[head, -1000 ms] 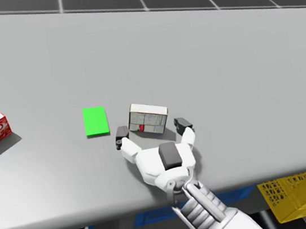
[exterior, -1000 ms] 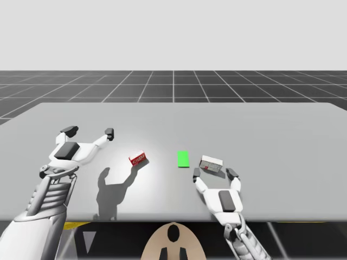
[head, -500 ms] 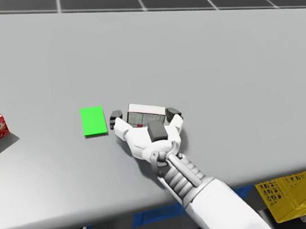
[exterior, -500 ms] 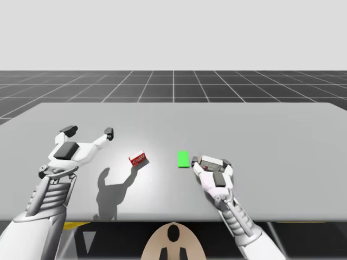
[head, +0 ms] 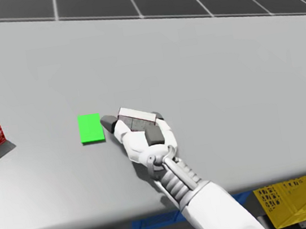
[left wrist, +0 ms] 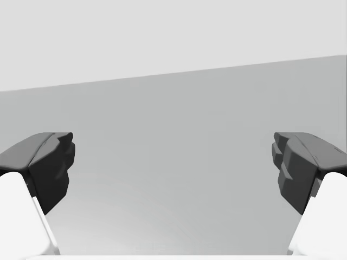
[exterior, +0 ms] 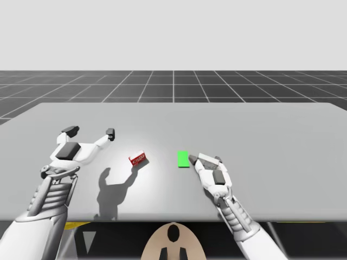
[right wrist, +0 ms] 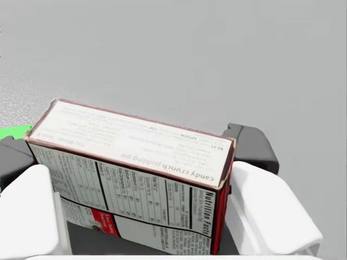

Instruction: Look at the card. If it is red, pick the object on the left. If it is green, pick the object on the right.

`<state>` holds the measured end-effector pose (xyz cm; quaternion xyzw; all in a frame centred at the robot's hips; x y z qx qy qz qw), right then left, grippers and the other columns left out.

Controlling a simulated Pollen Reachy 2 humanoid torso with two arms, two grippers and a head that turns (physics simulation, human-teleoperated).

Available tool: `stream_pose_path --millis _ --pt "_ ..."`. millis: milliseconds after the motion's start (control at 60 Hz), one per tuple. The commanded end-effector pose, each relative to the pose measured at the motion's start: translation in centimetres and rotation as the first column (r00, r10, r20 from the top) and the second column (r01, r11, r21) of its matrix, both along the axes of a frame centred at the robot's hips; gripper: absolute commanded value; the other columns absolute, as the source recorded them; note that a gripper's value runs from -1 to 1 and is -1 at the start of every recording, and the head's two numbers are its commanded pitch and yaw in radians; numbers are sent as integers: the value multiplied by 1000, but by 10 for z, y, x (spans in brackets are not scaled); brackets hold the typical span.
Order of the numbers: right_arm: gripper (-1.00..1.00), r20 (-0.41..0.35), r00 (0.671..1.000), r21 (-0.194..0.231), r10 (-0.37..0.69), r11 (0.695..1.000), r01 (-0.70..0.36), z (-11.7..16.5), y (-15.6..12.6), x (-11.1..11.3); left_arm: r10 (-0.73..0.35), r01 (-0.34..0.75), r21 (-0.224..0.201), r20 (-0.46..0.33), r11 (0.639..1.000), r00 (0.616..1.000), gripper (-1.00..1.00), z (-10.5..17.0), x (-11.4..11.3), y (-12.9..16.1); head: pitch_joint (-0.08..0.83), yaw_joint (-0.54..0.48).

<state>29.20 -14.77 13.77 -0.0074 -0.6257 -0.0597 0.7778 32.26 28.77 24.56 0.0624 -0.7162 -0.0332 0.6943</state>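
Inside my right claw [exterior: 204, 159] the white box [right wrist: 130, 162] is grasped from both sides; best lift straight up, grip steady, clear of the green card [head: 90, 128] alongside.

A flat green card [exterior: 183, 158] lies on the table [exterior: 271, 135] between a small red box [exterior: 137, 159], askew well to its left, and a white box [right wrist: 130, 146] with dark-red edges just right of it, clamped in my right tool [head: 133, 120].
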Motion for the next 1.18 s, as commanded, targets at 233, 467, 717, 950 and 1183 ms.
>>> stream_pose_path --millis 233,467,717,950,1183 --pt "971 -31 999 120 24 993 -21 -8 34 -11 1 -1 4 -4 1000 1000 -1000 -1 0 -1 423 -309" --pt "943 -22 999 120 35 992 -32 -7 33 -12 3 -3 10 -10 1000 1000 -1000 -3 -1 -3 340 -322" --pt "982 64 997 116 41 992 -48 28 22 -10 6 -6 7 -6 1000 1000 -1000 -2 0 -2 325 -339" --pt "987 256 965 86 50 993 -75 113 9 -15 10 -10 5 -4 1000 1000 -1000 -1 0 -2 304 -357" --pt "1000 419 905 44 75 994 -103 177 7 -32 10 -10 4 -2 1000 1000 -1000 -1 0 -1 288 -372"
